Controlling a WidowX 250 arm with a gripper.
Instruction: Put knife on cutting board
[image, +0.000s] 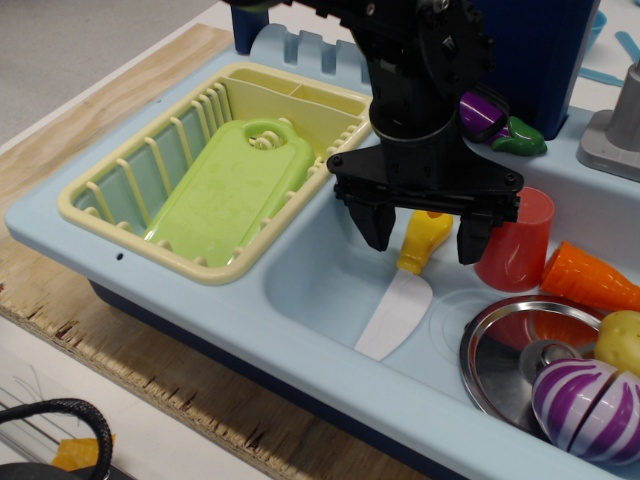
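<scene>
The knife (396, 310) lies in the blue sink basin, white blade toward the front, yellow handle (421, 245) toward the back. My black gripper (422, 237) is open and hangs straight over the handle, one finger (375, 222) on its left and the other on its right. The fingers do not touch the handle. The handle's far end is hidden behind the gripper body. The light green cutting board (233, 188) lies tilted inside the pale yellow dish rack (110, 222), to the left of the basin.
A red cup (513, 241) stands close to my right finger. An orange carrot (588, 277), a metal pot lid (520, 350) and a purple-striped toy (588, 407) sit at the right. A grey faucet base (612, 140) is at the back right.
</scene>
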